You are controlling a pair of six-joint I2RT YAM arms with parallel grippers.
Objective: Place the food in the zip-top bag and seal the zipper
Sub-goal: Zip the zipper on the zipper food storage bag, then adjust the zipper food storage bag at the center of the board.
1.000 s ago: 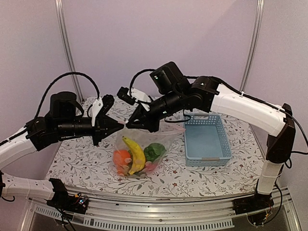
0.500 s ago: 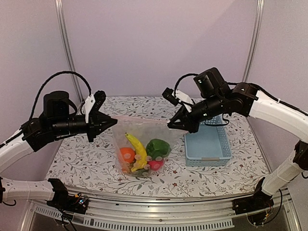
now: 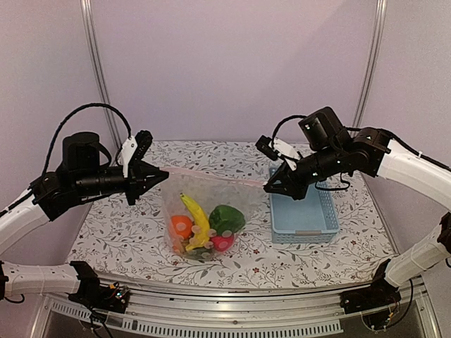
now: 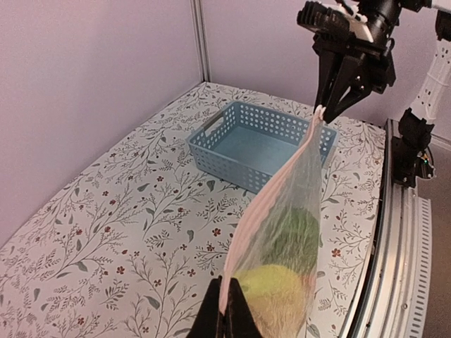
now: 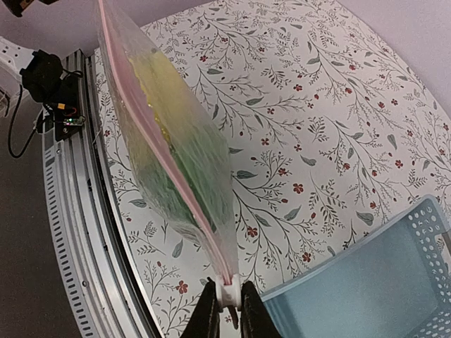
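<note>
We see the clear crinkly zip-top bag (image 3: 208, 201) strung over the middle of the desk (image 3: 127, 239), left of the light-blue mesh basket (image 3: 303, 211). The left pincer (image 3: 162, 176) is clamped on one end of the pink zipper strip (image 3: 215, 177). The right pincer (image 3: 268, 186) is pinched on the other end, at the pale tab (image 5: 227, 290). The toy food (image 3: 199, 224) sags at the bottom. We judge the film thin, slick and floppy, its load light but shifting; the stiffer zipper ends are the sound places to hold.
</note>
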